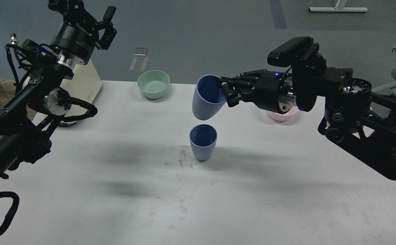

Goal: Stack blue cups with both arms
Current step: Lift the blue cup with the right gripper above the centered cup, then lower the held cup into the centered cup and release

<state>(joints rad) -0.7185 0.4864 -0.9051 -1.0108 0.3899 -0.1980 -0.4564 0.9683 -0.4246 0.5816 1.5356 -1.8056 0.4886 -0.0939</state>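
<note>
Two blue cups: right gripper [225, 92] pinches the raised cup [207, 98] above the standing cup [203, 142] (left gripper [105, 25] unreadable).

Held blue cup [207, 98] tilted, airborne above upright blue cup [203, 142] on table

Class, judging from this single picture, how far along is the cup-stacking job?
Done: the right end effector has gripped one blue cup by its rim and holds it, tilted, in the air. In hand: that cup hangs above the second blue cup, which stands upright on the white table. Left: lowering it inside. The left end effector holds nothing.
</note>
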